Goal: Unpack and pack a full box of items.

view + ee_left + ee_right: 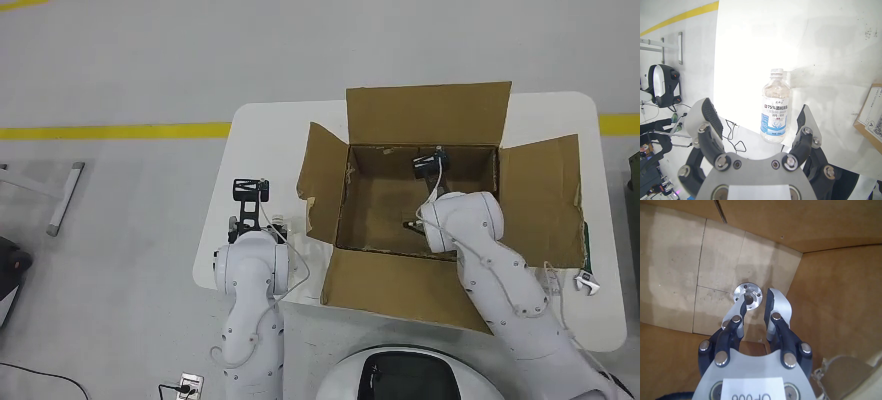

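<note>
Hanging inside the open cardboard box (425, 115), the right gripper (756, 294) is holding its fingers parted just over a round metal flange (754, 288) that is sitting on the box floor near a corner. Outside the box, the left gripper (756, 105) is hovering with its claw spread wide above a clear labelled bottle (775, 113) that is resting at the edge of the white table (810, 47).

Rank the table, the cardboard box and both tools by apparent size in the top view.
Largest to smallest:
1. white table
2. cardboard box
3. left tool and right tool: they look about alike, so unranked.
</note>
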### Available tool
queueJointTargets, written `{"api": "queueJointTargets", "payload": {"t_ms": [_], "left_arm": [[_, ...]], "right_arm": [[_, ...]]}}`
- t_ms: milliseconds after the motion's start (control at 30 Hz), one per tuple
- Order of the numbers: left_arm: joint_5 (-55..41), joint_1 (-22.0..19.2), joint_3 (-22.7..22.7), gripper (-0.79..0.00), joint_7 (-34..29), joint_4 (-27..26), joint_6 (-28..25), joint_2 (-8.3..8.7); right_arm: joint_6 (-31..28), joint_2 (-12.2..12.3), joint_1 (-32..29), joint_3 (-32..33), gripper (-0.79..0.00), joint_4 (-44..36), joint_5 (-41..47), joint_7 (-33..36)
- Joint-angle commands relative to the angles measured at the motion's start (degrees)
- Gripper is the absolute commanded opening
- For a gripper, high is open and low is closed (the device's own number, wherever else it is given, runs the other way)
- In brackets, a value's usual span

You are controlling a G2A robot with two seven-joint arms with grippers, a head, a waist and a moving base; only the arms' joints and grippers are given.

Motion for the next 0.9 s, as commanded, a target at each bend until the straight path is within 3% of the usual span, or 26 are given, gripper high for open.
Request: {"api": "queueJointTargets", "payload": {"t_ms": [0, 167, 867], "left_arm": [[0.0, 0.0, 0.0, 0.0, 0.0, 0.0, 0.0, 0.0], [0.0, 0.0, 0.0, 0.0, 0.0, 0.0, 0.0, 0.0], [0.0, 0.0, 0.0, 0.0, 0.0, 0.0, 0.0, 0.0]], "right_arm": [[0.0, -0.46, 0.78, -0.01, -0.502, 1.29, -0.07, 0.0], [-0.26, -1.41, 1.9, 0.44, -0.428, 3.61, 0.97, 0.0], [-5.6, -3.57, 1.13, 3.74, -0.431, 5.34, 1.34, 0.0]]}}
